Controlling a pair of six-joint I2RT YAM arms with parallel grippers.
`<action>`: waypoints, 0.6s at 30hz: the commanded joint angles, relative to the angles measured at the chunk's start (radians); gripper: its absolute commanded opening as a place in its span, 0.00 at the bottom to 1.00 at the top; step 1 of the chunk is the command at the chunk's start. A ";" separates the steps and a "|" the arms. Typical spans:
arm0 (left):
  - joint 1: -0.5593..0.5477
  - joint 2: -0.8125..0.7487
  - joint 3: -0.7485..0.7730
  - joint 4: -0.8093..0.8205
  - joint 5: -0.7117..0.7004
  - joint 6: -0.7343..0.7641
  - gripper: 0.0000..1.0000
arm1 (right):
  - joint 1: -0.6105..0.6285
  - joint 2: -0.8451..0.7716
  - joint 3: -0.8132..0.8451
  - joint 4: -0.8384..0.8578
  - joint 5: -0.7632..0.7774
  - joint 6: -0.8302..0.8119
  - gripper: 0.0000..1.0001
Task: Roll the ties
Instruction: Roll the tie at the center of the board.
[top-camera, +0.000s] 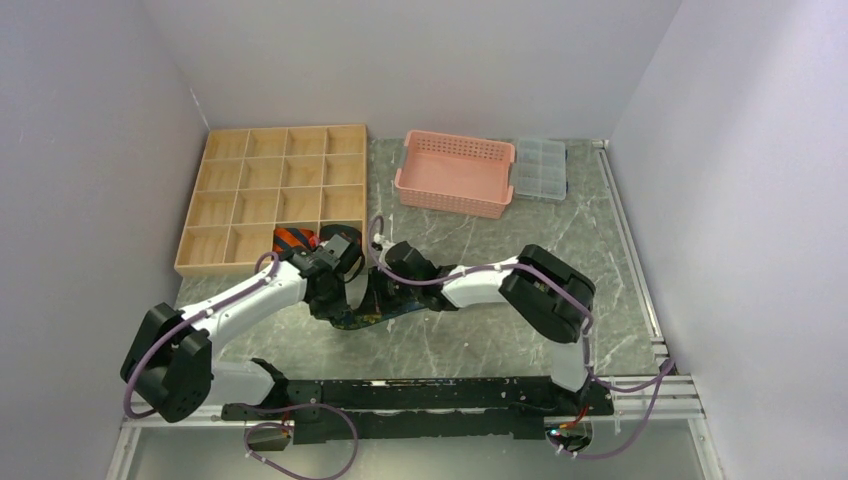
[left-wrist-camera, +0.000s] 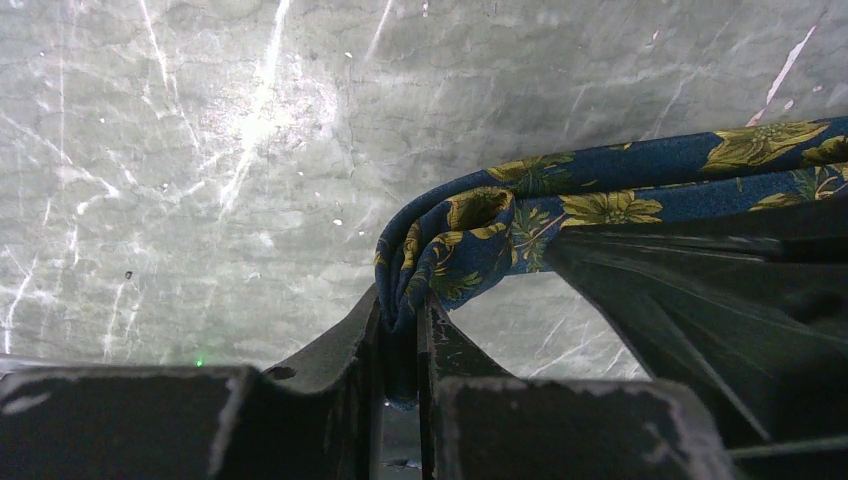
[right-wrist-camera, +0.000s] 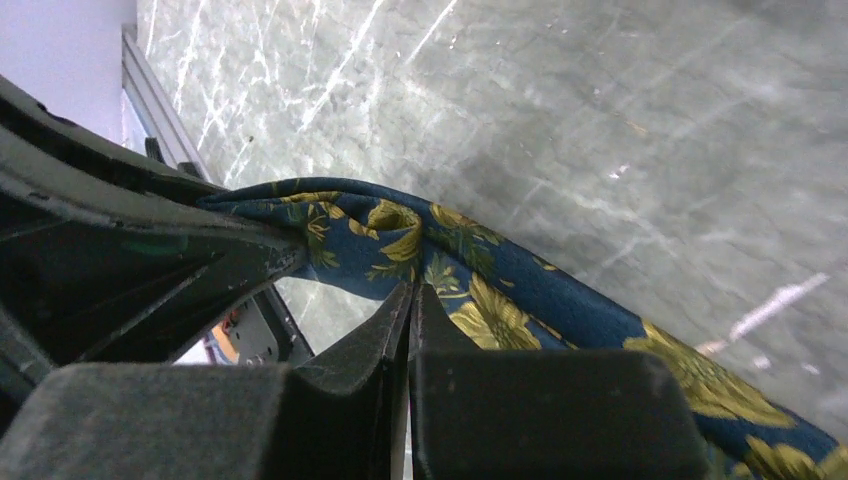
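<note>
While left pincer (left-wrist-camera: 405, 310) pinches folded end of floral tie (left-wrist-camera: 600, 195), likely as roll core, right pincer (right-wrist-camera: 410, 300) at its 3 o'clock has its nearly shut tips against adjoining stretch.

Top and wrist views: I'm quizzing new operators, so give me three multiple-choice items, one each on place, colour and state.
1. The striped tie lies: A) in the pink basket B) in the wooden tray C) on the table.
2. The floral tie has flowers that are: A) white B) red C) yellow.
3. The left fingers are: A) wide open B) pinching the floral tie C) empty.
B, it shows in the tray's near row; C, yellow blooms on blue; B, folded cloth sits between them.
</note>
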 joint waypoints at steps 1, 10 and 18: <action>-0.004 0.009 0.017 0.018 -0.001 0.009 0.03 | 0.006 0.053 0.074 0.059 -0.085 0.038 0.05; -0.007 0.002 0.018 0.044 0.035 0.011 0.03 | 0.017 0.159 0.113 0.071 -0.138 0.087 0.00; -0.087 0.053 0.020 0.143 0.087 -0.051 0.03 | 0.023 0.200 0.110 0.110 -0.153 0.114 0.00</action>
